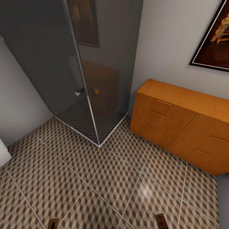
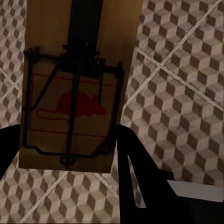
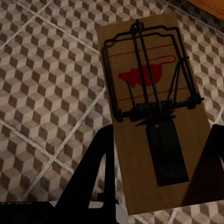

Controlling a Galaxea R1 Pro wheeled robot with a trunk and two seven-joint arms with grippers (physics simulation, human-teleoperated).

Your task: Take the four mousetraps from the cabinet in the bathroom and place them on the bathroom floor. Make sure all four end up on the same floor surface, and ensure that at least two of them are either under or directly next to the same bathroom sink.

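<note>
Tiled floor (image 3: 46, 70); mousetrap (image 3: 149, 116) between right claw (image 3: 156, 186) fingers.

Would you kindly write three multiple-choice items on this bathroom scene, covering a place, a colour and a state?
1. The cabinet stands: A) against the wall under a picture B) inside the shower C) beside a bathtub
2. The mouse print on each mousetrap is: A) blue B) red C) green
3. The cabinet's drawers are: A) all shut B) one open C) removed

A: it sits against the wall below the frame.
B: red on the left trap and right trap.
A: every front sits flush.
</note>
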